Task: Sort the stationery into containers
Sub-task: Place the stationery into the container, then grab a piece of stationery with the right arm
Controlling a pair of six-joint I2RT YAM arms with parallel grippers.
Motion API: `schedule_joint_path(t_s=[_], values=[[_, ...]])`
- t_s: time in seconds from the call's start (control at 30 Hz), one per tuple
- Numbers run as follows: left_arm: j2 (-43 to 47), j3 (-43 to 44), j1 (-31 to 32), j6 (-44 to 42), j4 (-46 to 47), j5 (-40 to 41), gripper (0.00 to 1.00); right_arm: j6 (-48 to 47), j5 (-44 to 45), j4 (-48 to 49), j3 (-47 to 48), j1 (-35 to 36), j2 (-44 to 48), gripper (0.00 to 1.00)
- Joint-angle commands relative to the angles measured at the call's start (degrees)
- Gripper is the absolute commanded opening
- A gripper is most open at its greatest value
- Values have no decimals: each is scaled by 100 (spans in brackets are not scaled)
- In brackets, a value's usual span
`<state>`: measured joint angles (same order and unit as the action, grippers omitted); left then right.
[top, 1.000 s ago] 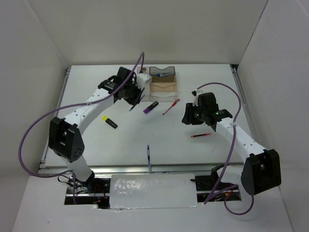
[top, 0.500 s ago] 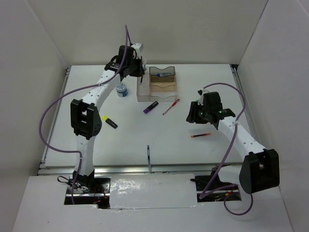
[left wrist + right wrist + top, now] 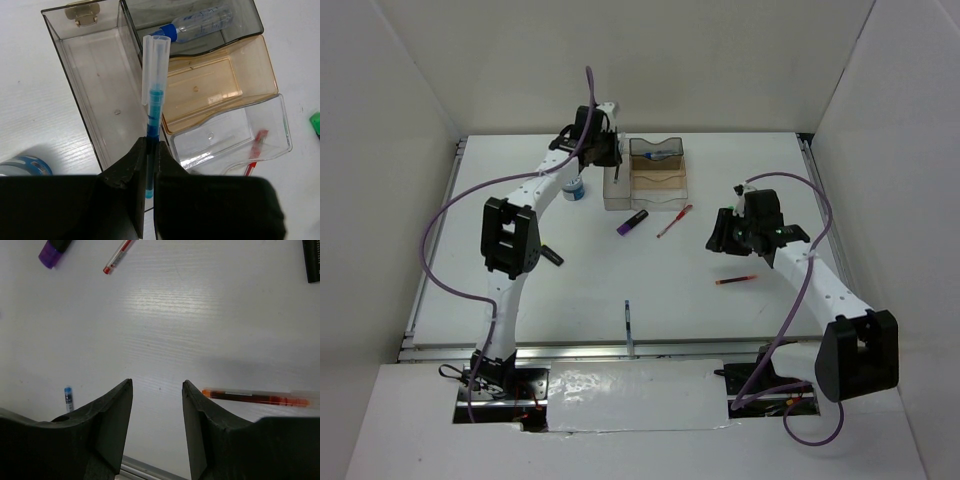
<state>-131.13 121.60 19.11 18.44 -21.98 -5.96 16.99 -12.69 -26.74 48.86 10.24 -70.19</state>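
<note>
Left tool clamped on blue pen above organiser, grip plain only in wrist view; right tool apart, empty.

The organiser's long compartment lies nearly bare; the bottle fills 1 other.

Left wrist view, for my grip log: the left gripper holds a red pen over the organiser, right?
No, the pen is blue, not red; the left wrist view shows it. The left gripper does hold it over the organiser.
</note>
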Motion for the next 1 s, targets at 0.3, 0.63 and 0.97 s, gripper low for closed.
schedule_joint_path(t_s=[0.3, 0.63, 0.97], values=[[-88, -31, 5, 73, 238, 139, 61, 182, -225, 353, 177, 153, -206, 51], [840, -327, -381, 90, -140, -591, 62, -2156, -630, 82, 553, 1567, -11, 52], [2591, -2278, -681, -104, -149, -573, 62, 662, 785, -287, 1740, 1876, -1644, 49]])
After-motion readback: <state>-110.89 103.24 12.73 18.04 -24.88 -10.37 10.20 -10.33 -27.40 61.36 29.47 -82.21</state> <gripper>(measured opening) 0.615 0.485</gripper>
